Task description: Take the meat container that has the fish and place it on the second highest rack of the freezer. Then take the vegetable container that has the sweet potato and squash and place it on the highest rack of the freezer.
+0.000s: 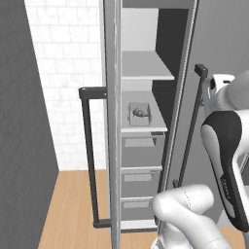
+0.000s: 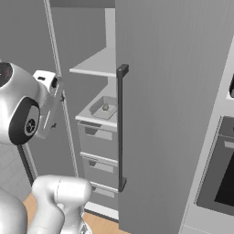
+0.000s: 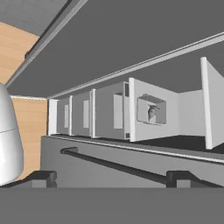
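Gripper [image 3: 112, 177]: two dark fingertips at the bottom of the hand view, set wide apart, nothing between them. It sits back from the freezer [image 1: 146, 121], outside the cabinet, looking in through the open front. The hand view is rolled, so shelves and drawers run sideways there.

Arm: in the left base view the white hand shows at the right edge, beside a door's black bar handle [image 1: 192, 126]. In the right base view the hand is at the left, clear of the shelves.

Freezer interior: two pale shelves above a stack of grey drawers [image 1: 140, 165]. The highest rack [image 1: 145, 65] is the upper shelf, bare on the part that shows.

Meat container [image 1: 139, 114]: shallow grey tray on the lower shelf, sitting flat, towards the middle of the shelf and back from its front edge. Same tray in the right base view [image 2: 104, 109] and in the hand view [image 3: 151, 110].

Fish [image 1: 139, 113]: small grey shape inside the tray, shorter than the tray. Too small for detail.

Doors: only the left one stands open. Another black bar handle [image 1: 90, 155] hangs on the left door's edge, white tiled wall [image 1: 63, 87] behind it. Wooden floor [image 1: 73, 209] below.
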Robot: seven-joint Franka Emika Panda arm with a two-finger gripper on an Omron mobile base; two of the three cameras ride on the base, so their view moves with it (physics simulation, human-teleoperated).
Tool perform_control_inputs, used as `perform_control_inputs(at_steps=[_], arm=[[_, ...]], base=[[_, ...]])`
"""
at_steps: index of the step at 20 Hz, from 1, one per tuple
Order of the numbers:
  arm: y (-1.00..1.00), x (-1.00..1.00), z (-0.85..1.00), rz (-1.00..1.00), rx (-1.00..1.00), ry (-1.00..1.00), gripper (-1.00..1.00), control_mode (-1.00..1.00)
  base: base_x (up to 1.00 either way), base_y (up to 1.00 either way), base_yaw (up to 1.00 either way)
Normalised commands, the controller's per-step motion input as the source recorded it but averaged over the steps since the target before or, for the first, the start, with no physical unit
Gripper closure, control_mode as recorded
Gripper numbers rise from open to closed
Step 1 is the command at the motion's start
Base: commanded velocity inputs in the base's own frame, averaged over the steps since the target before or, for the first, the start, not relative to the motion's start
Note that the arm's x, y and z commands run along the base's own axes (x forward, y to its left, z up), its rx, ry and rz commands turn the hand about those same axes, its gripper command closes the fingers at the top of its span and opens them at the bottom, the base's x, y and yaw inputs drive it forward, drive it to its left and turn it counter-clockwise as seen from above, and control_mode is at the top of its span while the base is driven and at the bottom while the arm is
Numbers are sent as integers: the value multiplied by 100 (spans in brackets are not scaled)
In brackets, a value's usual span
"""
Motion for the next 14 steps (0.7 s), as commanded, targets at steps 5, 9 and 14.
perform_control_inputs(at_steps=[5,9,14], arm=[[0,0,0,0,0,0,-100,-100],[0,0,0,0,0,0,-100,-100],[0,0,0,0,0,0,-100,-100]], base=[[0,0,0],[0,0,0],[0,0,0]])
